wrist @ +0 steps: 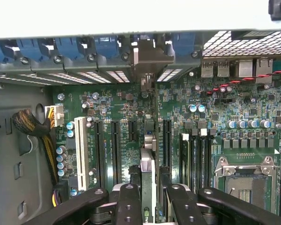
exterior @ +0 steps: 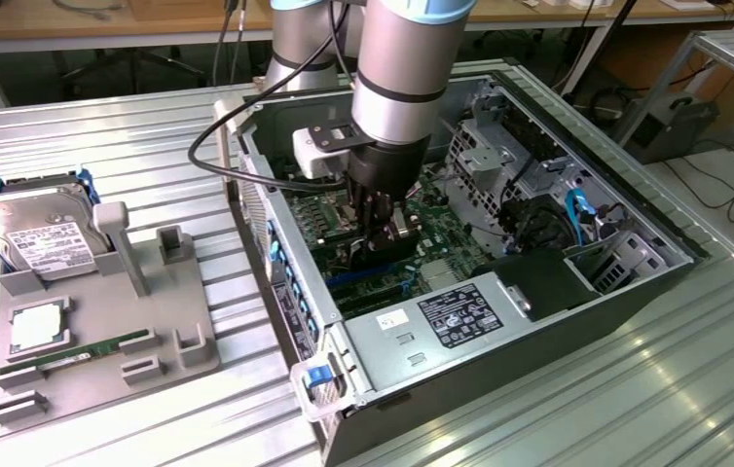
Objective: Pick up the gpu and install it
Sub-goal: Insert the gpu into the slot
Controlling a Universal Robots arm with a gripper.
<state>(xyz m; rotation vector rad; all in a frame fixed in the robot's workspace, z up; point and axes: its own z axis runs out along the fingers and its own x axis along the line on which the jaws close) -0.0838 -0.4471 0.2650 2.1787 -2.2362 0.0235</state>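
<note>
Ribbed metal tabletop [exterior: 107, 136] carries an open computer case [exterior: 627, 292] lying on its side, and inside it we find the gpu [wrist: 147, 178]. The card stands on edge over the green motherboard [wrist: 117, 108], between its long black slots. In the wrist view we see it as a thin upright strip, and whether it is seated in a slot we cannot tell. The gripper [wrist: 148, 206] has its black fingers [wrist: 129, 201] closed on the card from both sides. In the exterior view the gripper [exterior: 386, 243] reaches straight down into the middle of the case with the gpu [exterior: 401, 232] showing silvery between its fingers. In line with the card, a grey metal piece [wrist: 147, 58] sits at the case wall among blue clips [wrist: 61, 47]. A white slot [wrist: 81, 150] and a yellow-and-black cable bundle [wrist: 37, 129] lie to one side of the card, and the processor socket [wrist: 246, 178] lies to the other. Near the motherboard we see a labelled power supply [exterior: 452, 316]. Well apart, at the exterior view's left, a grey fixture [exterior: 160, 341] holds a hard drive [exterior: 36, 243] and a green memory stick [exterior: 88, 350].
</note>
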